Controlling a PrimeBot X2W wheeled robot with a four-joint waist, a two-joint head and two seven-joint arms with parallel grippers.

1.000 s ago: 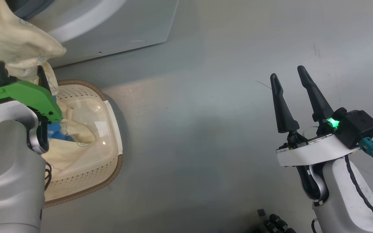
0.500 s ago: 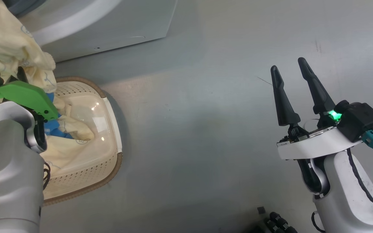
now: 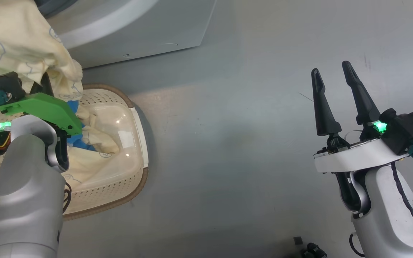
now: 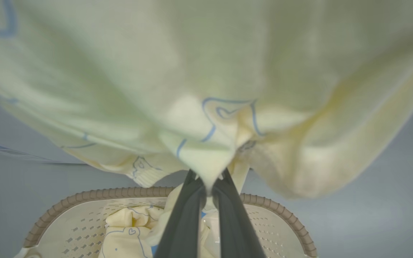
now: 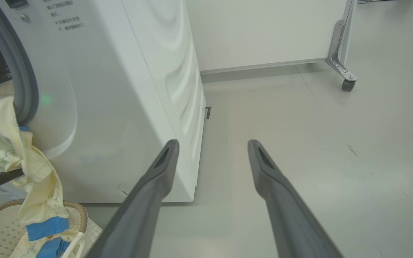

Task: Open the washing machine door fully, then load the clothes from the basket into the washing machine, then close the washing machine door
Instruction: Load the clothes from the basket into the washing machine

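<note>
A cream-yellow garment (image 4: 199, 107) hangs out of the washing machine (image 5: 120, 89) opening, over the grey gasket (image 5: 25, 86), and down to the basket (image 3: 136, 118). Its blue cuff (image 5: 43, 227) dangles at the basket rim. My left gripper (image 4: 208, 181) is shut on a fold of this garment just above the basket (image 4: 84, 195). More clothes (image 3: 95, 157) lie in the basket. My right gripper (image 3: 330, 68) hovers open and empty over the floor, far to the right of the basket. The washing machine door is out of view.
The washer's white front corner (image 3: 177, 36) stands just behind the basket. A white panel on a caster (image 5: 346, 84) stands behind and to the right of the washer. Bare grey floor (image 3: 228, 143) stretches between the basket and my right arm. Dark cables (image 3: 312, 249) lie at the bottom edge.
My left gripper has closed on the hanging garment. The head camera has shifted, so the whole picture has slid right. The right gripper stays open.
</note>
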